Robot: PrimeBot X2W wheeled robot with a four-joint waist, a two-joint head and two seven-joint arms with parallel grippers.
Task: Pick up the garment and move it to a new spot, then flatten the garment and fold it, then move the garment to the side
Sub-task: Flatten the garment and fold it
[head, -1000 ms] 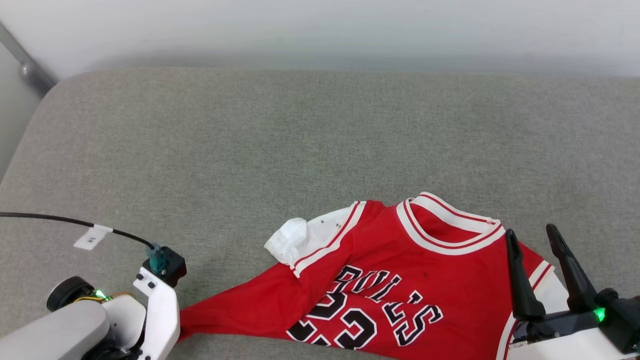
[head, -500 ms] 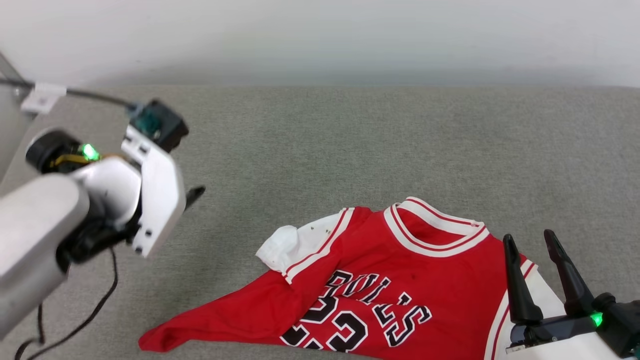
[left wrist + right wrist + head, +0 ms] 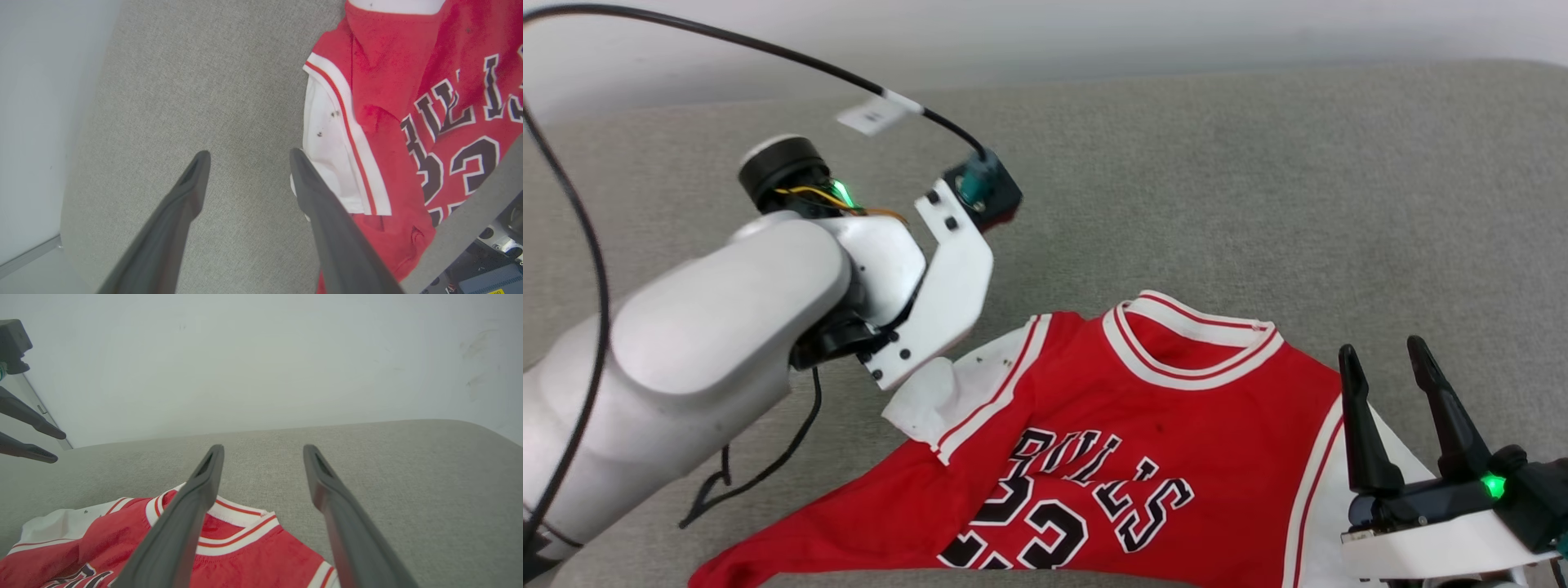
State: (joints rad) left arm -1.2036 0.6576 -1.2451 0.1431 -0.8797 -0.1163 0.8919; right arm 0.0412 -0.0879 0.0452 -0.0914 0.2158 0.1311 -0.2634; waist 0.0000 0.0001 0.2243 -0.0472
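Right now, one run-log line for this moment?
red jersey shirt with white sleeves: rumpled, unfolded on grey fabric surface | left gripper: open, empty, beside sleeve | right gripper: open, empty

I see a red jersey shirt (image 3: 1217,416) with white short sleeves, red-and-white striped trim and black, white-edged lettering, against a speckled grey woven fabric surface (image 3: 1258,180) and a plain off-white wall (image 3: 245,355).
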